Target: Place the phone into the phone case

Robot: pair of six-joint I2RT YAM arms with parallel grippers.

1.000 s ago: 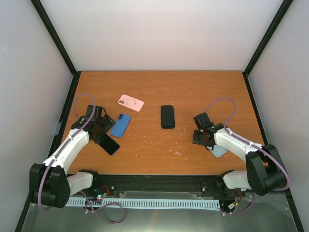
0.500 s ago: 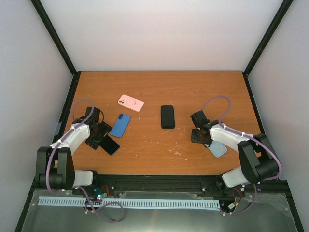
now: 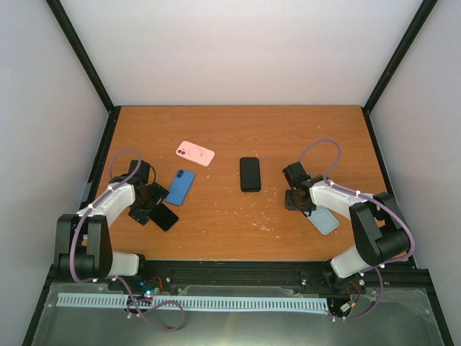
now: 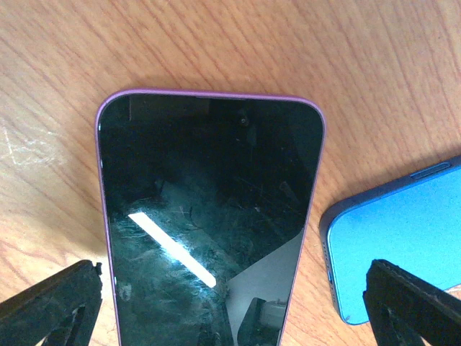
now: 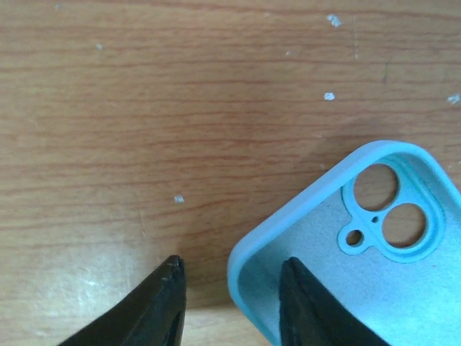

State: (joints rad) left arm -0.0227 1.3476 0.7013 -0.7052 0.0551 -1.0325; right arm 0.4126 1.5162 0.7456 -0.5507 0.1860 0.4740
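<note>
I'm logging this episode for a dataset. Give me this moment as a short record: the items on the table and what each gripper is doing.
table: brown wood
left gripper: open, fingers either side of the purple-edged phone, which lies screen up
right gripper: closing, straddling one wall of the light blue case, which lies inside up
other items: blue phone beside the purple-edged phone; pink phone or case; black phone
phone in case: not yet
</note>
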